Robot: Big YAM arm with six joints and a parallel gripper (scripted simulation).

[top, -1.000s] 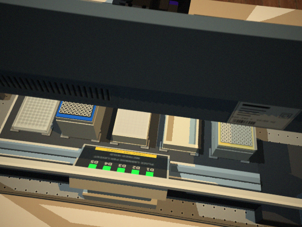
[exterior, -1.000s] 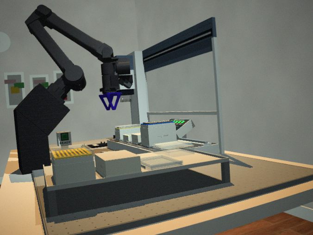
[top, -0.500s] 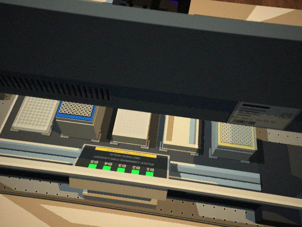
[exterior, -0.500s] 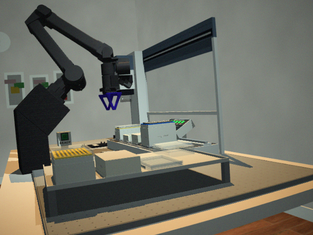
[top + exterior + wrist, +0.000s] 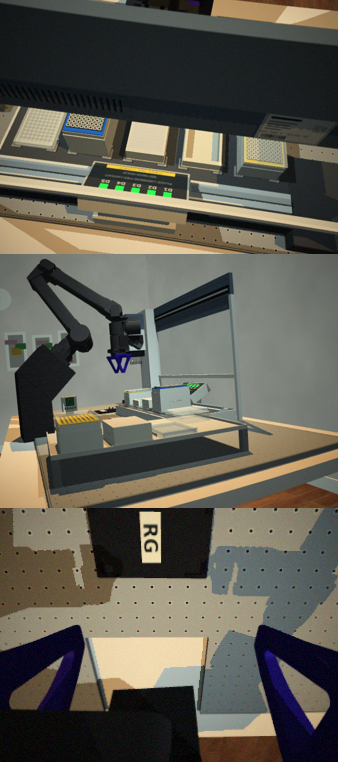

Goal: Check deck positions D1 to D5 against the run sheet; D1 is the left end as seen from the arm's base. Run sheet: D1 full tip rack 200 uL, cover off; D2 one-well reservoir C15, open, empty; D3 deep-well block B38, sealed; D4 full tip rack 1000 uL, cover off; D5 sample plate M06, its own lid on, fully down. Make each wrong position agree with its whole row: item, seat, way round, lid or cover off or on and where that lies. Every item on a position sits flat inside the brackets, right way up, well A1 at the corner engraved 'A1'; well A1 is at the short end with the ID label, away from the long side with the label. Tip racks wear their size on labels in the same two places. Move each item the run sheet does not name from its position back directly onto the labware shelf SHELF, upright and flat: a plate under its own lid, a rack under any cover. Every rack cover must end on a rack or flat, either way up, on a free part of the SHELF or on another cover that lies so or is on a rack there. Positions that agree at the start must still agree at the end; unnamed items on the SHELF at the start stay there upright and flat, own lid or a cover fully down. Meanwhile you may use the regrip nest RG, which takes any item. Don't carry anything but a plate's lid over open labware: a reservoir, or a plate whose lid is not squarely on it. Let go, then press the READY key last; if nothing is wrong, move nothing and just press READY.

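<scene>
Fingers spread wide, empty; RG nest apparently well below, ahead.

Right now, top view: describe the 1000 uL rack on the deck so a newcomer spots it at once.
Find the status panel with five green lights, then the row of five items behind it under the dark gantry beam. The rack is second from the left, a tall grey box. Only it has a blue top; the other rack is yellow-rimmed.

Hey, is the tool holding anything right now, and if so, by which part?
Nothing is held. The tool hangs wide open in the air, well above the deck, with the perforated board and the RG nest showing below between its fingers.
</scene>
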